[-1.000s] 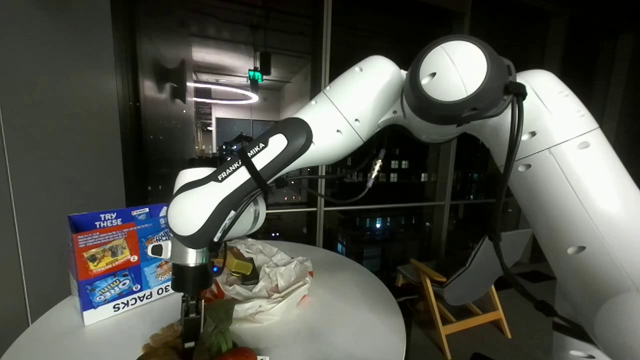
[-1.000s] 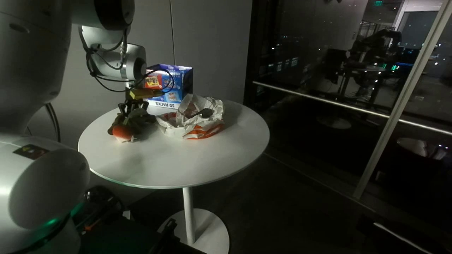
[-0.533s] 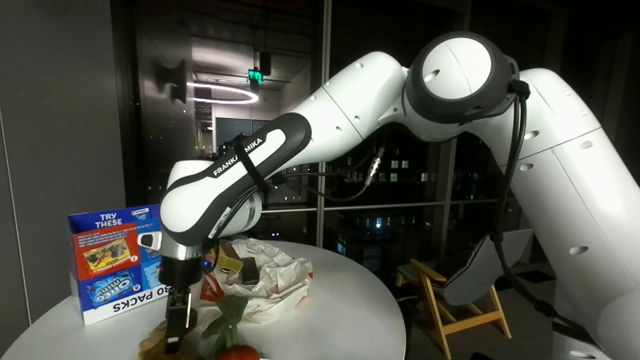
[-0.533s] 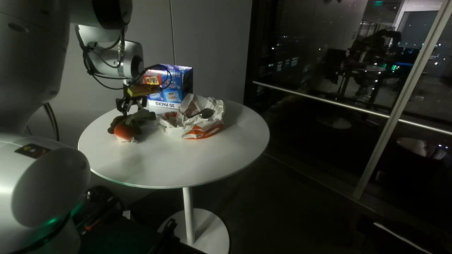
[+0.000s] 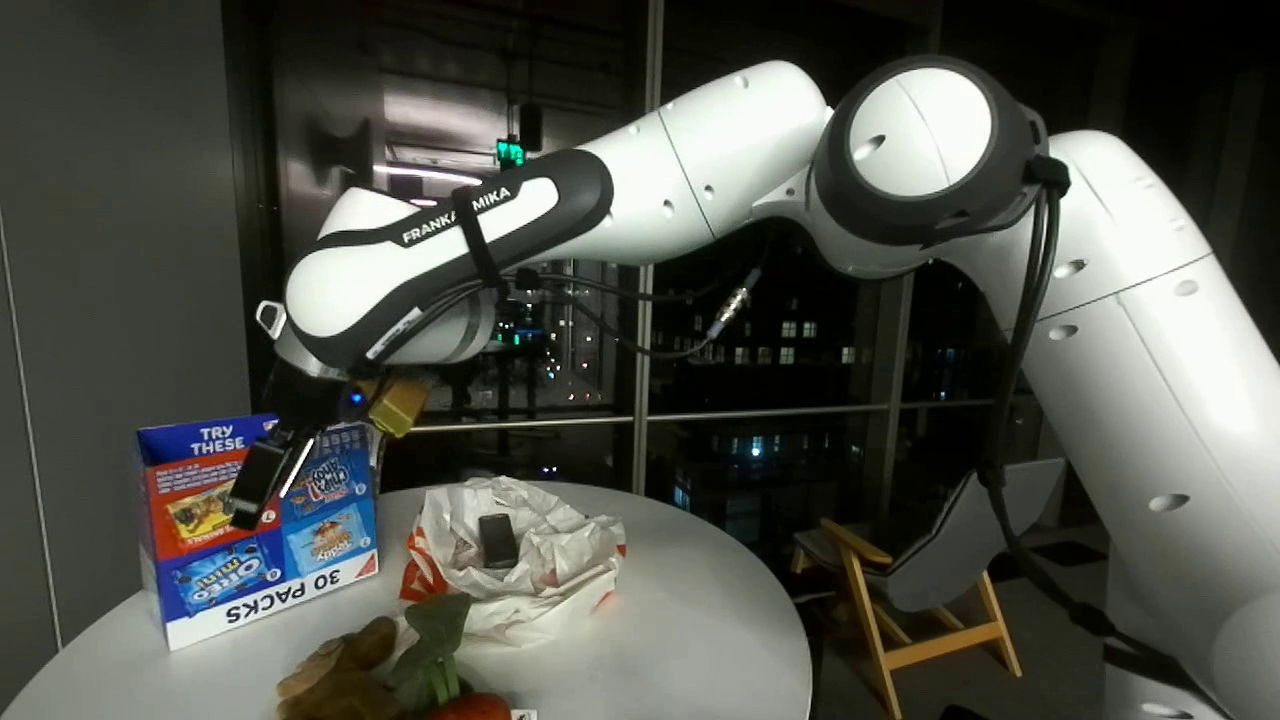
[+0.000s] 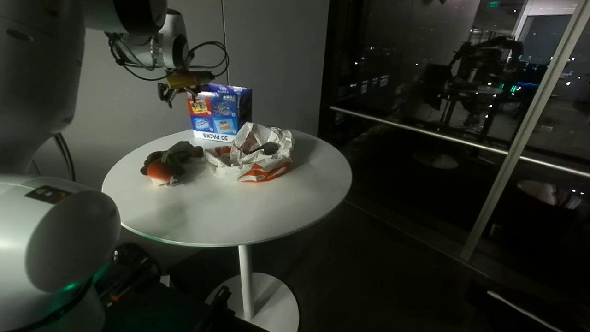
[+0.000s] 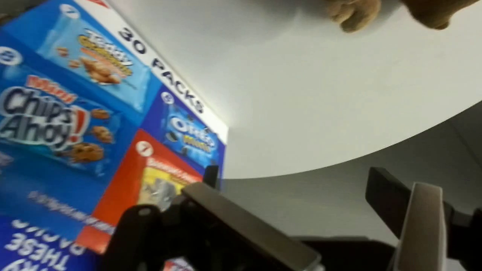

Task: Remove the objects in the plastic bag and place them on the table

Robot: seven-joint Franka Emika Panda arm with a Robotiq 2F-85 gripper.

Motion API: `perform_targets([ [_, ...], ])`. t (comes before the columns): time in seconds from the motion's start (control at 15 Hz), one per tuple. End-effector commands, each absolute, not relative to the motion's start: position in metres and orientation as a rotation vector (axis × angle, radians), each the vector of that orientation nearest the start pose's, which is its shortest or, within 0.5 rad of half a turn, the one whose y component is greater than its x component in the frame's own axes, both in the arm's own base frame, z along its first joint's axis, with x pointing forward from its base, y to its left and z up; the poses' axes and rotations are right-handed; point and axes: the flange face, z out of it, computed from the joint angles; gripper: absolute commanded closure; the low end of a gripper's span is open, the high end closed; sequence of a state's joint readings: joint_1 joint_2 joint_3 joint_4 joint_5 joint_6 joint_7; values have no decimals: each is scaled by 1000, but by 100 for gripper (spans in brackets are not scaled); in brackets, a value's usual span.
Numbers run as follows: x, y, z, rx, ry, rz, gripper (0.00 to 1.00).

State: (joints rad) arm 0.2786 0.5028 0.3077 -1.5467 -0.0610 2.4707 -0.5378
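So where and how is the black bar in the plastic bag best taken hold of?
Probably grip the black bar by its two long edges, coming down from above: in an exterior view it looks oblong with one face uncovered, while crumpled folds of the plastic bag rise around it, so a sideways approach could snag them.

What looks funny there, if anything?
On the blue carton, the 30 PACKS lettering is upside down in both exterior views: odd, since words usually stand upright. The plastic bag is crumpled, which isn't strange.
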Motion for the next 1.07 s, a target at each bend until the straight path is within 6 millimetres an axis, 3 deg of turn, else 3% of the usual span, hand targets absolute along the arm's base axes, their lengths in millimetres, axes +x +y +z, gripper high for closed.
perform_targets([
  [0.0,668,333,440,-2660,-1355,-855,0],
  [0.27,694,269,454,-2829,-1127,-997,0],
  [0.53,706,205,452,-3015,-867,-1073,0],
  [0.87,712,146,417,-3285,-473,-973,0],
  [1.0,711,136,396,-3345,-298,-834,0],
])
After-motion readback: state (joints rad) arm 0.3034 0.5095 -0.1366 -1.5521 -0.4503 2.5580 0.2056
